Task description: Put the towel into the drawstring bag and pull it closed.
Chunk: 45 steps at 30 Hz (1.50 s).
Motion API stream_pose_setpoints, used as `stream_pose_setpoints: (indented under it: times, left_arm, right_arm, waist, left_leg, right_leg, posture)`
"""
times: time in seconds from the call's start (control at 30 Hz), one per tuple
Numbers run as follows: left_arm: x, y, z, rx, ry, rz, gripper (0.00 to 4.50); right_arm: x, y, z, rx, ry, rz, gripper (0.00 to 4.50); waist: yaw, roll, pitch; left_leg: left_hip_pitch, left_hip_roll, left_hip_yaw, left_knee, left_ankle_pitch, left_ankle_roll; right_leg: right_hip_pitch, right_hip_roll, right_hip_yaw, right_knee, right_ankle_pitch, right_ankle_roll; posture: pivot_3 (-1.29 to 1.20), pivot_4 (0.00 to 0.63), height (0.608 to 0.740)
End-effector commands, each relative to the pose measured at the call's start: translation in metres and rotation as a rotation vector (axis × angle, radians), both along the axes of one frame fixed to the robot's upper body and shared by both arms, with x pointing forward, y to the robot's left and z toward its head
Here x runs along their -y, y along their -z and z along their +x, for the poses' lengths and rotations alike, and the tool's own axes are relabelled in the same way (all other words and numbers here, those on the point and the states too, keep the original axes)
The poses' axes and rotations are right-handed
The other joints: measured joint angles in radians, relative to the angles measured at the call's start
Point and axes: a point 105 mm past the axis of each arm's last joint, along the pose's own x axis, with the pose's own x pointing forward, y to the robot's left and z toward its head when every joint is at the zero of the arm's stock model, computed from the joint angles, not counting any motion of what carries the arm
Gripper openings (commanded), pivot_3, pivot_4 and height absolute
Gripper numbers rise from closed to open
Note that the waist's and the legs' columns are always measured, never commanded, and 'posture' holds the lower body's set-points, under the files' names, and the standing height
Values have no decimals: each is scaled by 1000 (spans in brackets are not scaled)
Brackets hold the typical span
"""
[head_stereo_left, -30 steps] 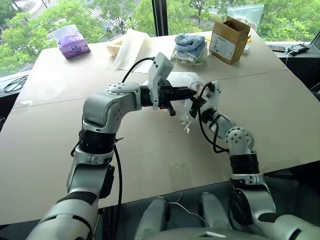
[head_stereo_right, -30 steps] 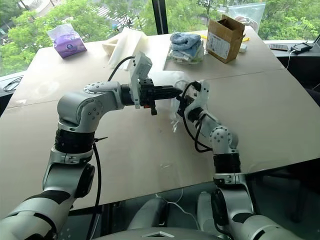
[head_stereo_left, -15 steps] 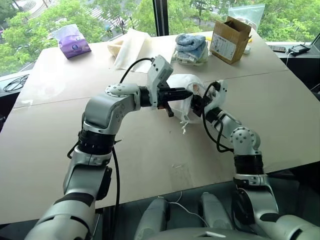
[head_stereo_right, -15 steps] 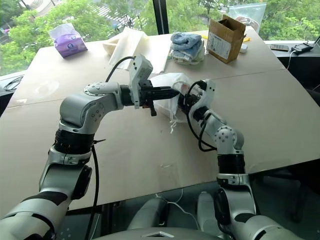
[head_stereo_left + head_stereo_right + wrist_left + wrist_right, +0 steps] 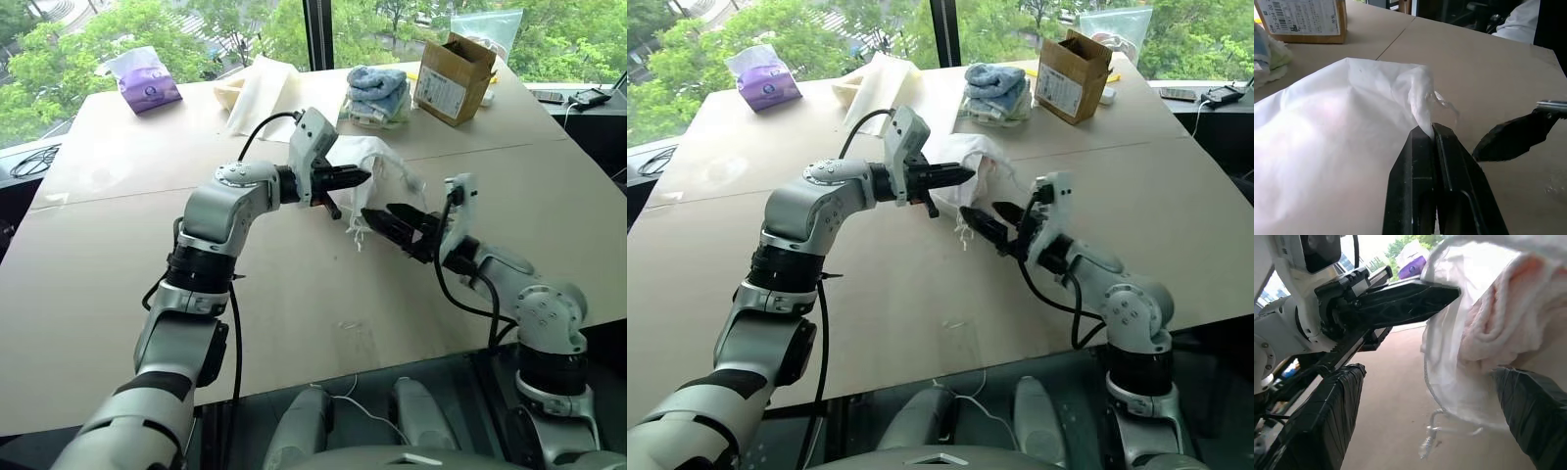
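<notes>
The white drawstring bag (image 5: 380,162) hangs bunched above the table, and my left gripper (image 5: 361,176) is shut on its gathered mouth edge (image 5: 1422,115). Thin cords (image 5: 1434,430) dangle below the bag. In the right wrist view the pink ribbed towel (image 5: 1498,318) shows through the open mouth, inside the bag. My right gripper (image 5: 378,211) is open just in front of and below the bag, its two black fingers (image 5: 1327,421) spread wide and touching nothing. One of those fingers (image 5: 1518,139) also appears in the left wrist view, apart from the bag.
At the table's far side lie a purple tissue pack (image 5: 145,80), a flat cream cloth sheet (image 5: 257,93), a stack of blue and pale towels (image 5: 375,93) and an open cardboard box (image 5: 451,64). A dark device (image 5: 585,95) lies far right.
My right gripper opened, let go of the bag and drew back towards me and to the right. The left gripper kept its hold on the bag's mouth.
</notes>
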Motion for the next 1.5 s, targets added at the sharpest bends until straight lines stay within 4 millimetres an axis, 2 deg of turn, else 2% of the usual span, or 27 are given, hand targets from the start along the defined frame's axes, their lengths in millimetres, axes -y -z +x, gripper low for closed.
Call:
stream_pose_setpoints:
  times: [0.03, 0.13, 0.3, 0.47, 0.7, 0.8, 0.9, 0.93, 1.03, 1.07, 1.27, 1.5]
  left_arm:
    - [0, -19, 0, 67, 8, -18, 0]
    - [0, -18, 1, 67, 5, -18, 0]
    - [1, -19, 0, 67, 9, -18, 0]
    - [2, -17, -1, 66, 13, -14, 0]
    - [1, -17, -1, 66, 0, -14, 0]
    - [-1, -17, -1, 68, -8, -11, 0]
    - [-2, -16, -1, 66, -11, -13, 0]
    - [-1, -16, -2, 64, -10, -12, 0]
    - [0, -15, -2, 63, -5, -11, 0]
    - [0, -15, -2, 64, -5, -11, 0]
    - [1, -14, -2, 59, -2, -10, 0]
    - [3, -12, -4, 36, 3, -17, 0]
  right_arm:
    - [26, 5, -10, 129, 65, -238, 4447]
    - [53, 39, -2, 109, 170, -503, 4447]
    - [70, 57, 19, 100, 334, -571, 4447]
    - [63, 51, 44, 125, 391, -488, 4447]
    - [54, 59, 64, 121, 370, -488, 4447]
    - [53, 60, 65, 137, 361, -487, 3584]
    - [51, 56, 64, 151, 358, -459, 2036]
    - [50, 56, 63, 155, 357, -459, 1748]
    - [49, 53, 64, 168, 361, -448, 191]
    - [49, 51, 66, 174, 372, -443, 34]
    - [55, 19, 74, 288, 449, -430, 34]
    - [53, -77, 73, 532, 559, -303, 34]
  waist:
    - [14, 0, 0]
    - [20, 0, 0]
    - [14, 0, 0]
    - [15, 0, 0]
    - [20, 0, 0]
    - [19, 0, 0]
    - [16, 0, 0]
    - [15, 0, 0]
    - [14, 0, 0]
    - [14, 0, 0]
    - [13, 0, 0]
    - [11, 0, 0]
  left_leg:
    - [0, 0, 0, 0, 0, 0]
    - [0, 0, -1, 0, 0, 0]
    - [1, 1, 0, 0, 0, 0]
    - [1, 1, 0, 0, 0, 0]
    - [1, 1, -1, 0, 0, 0]
    - [1, 1, -1, 0, 0, 0]
    - [1, 1, -1, 0, 0, 0]
    - [1, 1, -1, 0, 0, 0]
    - [1, 1, -1, 0, 0, 0]
    - [1, 1, -1, 0, 0, 0]
    - [1, 1, -1, 0, 0, 0]
    - [1, 1, -1, 0, 0, 0]
  right_leg:
    - [0, 0, 0, 0, 0, 0]
    - [2, 1, -2, -3, 0, 0]
    - [3, 1, -1, -4, 0, 0]
    - [3, 1, -1, -4, 0, 0]
    - [3, 1, -2, -5, 0, 0]
    - [3, 1, -2, -5, 0, 0]
    - [3, 1, -2, -5, 0, 0]
    - [3, 1, -2, -5, 0, 0]
    - [3, 1, -2, -5, 0, 0]
    - [3, 1, -2, -5, 0, 0]
    - [3, 1, -2, -5, 0, 0]
    - [3, 1, -2, -5, 0, 0]
  posture:
    - [0, 150, 740]
    - [0, 150, 740]
    - [0, 150, 740]
    - [0, 150, 740]
    - [0, 150, 740]
    - [0, 150, 740]
    - [0, 150, 740]
    - [0, 150, 740]
    - [0, 150, 740]
    - [0, 150, 740]
    - [0, 150, 740]
    - [0, 150, 740]
